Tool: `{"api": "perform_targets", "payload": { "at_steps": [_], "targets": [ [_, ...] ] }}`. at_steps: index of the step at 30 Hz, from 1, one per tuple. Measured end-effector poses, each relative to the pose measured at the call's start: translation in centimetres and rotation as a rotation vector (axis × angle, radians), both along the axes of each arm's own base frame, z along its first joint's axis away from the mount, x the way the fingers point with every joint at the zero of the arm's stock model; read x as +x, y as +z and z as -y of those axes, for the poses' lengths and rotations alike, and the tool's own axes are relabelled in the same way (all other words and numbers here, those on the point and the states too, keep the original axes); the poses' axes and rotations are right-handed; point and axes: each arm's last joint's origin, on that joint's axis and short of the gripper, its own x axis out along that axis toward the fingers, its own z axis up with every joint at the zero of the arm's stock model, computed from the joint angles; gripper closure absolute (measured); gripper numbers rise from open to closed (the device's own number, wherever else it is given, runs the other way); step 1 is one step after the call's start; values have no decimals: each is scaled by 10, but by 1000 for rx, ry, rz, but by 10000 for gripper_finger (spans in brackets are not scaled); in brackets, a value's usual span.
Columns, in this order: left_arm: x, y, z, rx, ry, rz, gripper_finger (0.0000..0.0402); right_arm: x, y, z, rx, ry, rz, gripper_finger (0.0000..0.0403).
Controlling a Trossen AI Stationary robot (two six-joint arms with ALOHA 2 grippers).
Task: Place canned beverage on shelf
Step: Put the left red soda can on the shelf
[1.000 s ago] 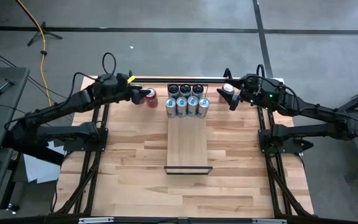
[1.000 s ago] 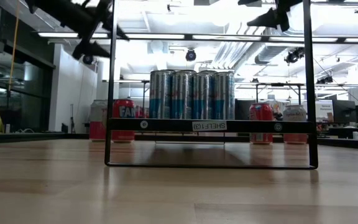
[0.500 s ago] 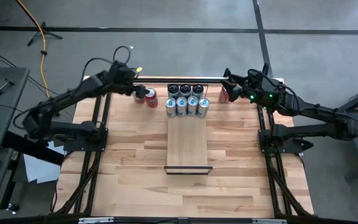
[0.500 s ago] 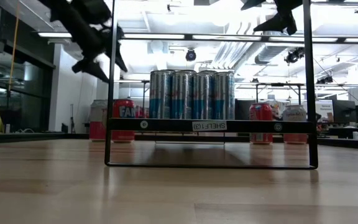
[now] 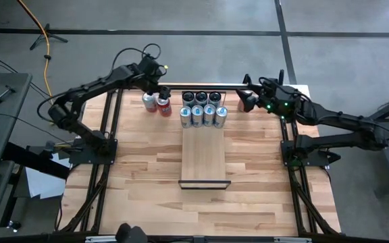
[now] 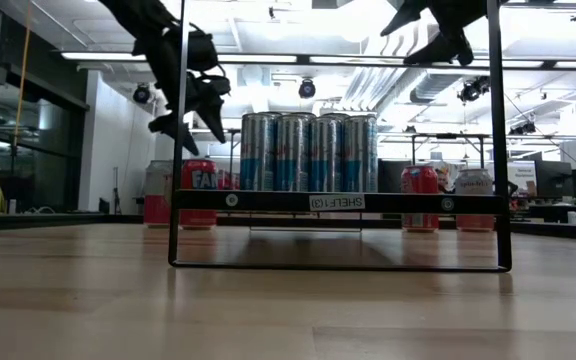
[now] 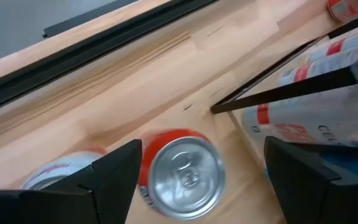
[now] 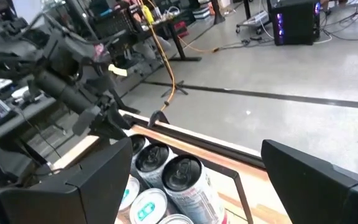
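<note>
The shelf (image 5: pixel 204 158), a pale plank in a dark frame, lies mid-table with several silver-blue cans (image 5: pixel 203 115) standing at its far end. Left of it on the table stand a red can (image 7: pixel 182 171) and a paler can (image 7: pixel 61 174). My left gripper (image 7: pixel 204 146) hovers open above the red can and points steeply down, one finger on each side of it, apart from it. My right gripper (image 5: pixel 244 100) hangs open in the air at the shelf's far right, above a red can (image 6: pixel 420 192) and a white can (image 6: pixel 473 192).
A dark rail (image 5: pixel 201 85) runs along the table's far edge behind the cans. The near half of the shelf plank and the wooden tabletop (image 5: pixel 147 189) around it hold no objects. The shelf's upright frame (image 6: pixel 177 150) stands close to my left gripper.
My left gripper has swung toward the table's far edge and the shelf, come down, and tipped to point steeply down over the red can; its fingers have kept their gap. My right gripper has turned a little in place.
</note>
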Motion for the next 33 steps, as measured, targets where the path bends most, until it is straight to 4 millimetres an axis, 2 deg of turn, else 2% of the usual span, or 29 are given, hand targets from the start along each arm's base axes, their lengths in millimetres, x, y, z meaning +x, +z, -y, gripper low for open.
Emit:
{"api": "perform_targets", "payload": {
  "at_steps": [5, 11, 33],
  "targets": [
    [10, 0, 5, 28, -11, -53, 106, 5, -4, 1, 9, 11, -21, 59],
    [17, -11, 17, 12, -46, -167, 106, 5, -4, 1, 7, 11, -21, 59],
    [45, -50, 21, 23, -77, -311, 106, 5, -4, 1, 7, 16, -22, 59]
  ]
}}
